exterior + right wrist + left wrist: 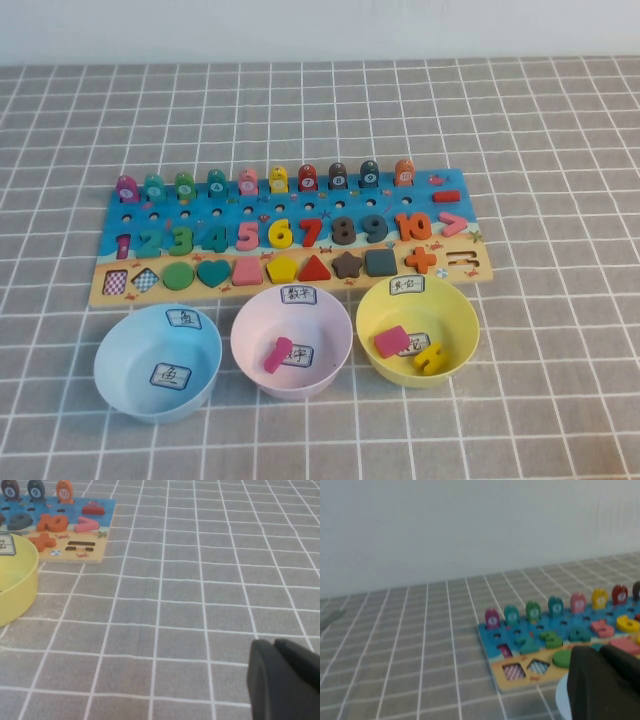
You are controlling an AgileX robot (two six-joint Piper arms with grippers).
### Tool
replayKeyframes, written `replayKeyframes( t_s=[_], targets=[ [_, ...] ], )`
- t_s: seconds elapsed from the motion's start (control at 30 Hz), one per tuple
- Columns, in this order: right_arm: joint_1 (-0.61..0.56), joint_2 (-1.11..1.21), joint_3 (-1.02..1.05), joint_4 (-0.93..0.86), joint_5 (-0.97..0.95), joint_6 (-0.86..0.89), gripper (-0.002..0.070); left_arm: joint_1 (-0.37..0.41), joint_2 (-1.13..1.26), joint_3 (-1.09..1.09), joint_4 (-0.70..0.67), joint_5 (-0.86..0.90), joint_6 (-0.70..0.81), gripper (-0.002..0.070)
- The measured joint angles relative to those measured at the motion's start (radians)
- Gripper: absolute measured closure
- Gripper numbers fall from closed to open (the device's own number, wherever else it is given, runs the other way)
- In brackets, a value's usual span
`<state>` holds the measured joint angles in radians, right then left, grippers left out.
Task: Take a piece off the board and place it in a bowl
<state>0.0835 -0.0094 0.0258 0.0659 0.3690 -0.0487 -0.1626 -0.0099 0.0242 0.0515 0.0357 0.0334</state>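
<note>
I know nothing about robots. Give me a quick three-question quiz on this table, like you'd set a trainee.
1. True or false: the light blue bowl holds no piece.
2. How many pieces lie in the yellow bowl?
3. Which bowl holds the magenta piece? A) light blue bowl B) pale pink bowl C) yellow bowl

Note: neither arm appears in the high view. The left end effector, shut, is near the board's low-number end. The right end effector is over the bare checked cloth off the board's other end.

Key: 1 true; 2 two; 3 B.
</note>
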Motion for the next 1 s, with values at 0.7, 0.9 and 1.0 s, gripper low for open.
replayKeyframes(
  t_s=[0.7, 0.9, 1.0],
  targets=[
    [0.0, 0.0, 0.0, 0.0, 0.0, 0.0, 0.0694, 0.0, 0.0, 0.0, 0.002, 0.336, 0.002, 0.0676],
    [0.0, 0.0, 0.0, 0.0, 0.0, 0.0, 0.0694, 0.0, 0.0, 0.0, 0.0, 0.336, 0.002, 0.0676],
    [0.0, 0.0, 0.0, 0.0, 0.0, 0.0, 0.0694, 0.0, 0.0, 0.0, 0.0, 0.336, 0.002, 0.0676]
  ],
)
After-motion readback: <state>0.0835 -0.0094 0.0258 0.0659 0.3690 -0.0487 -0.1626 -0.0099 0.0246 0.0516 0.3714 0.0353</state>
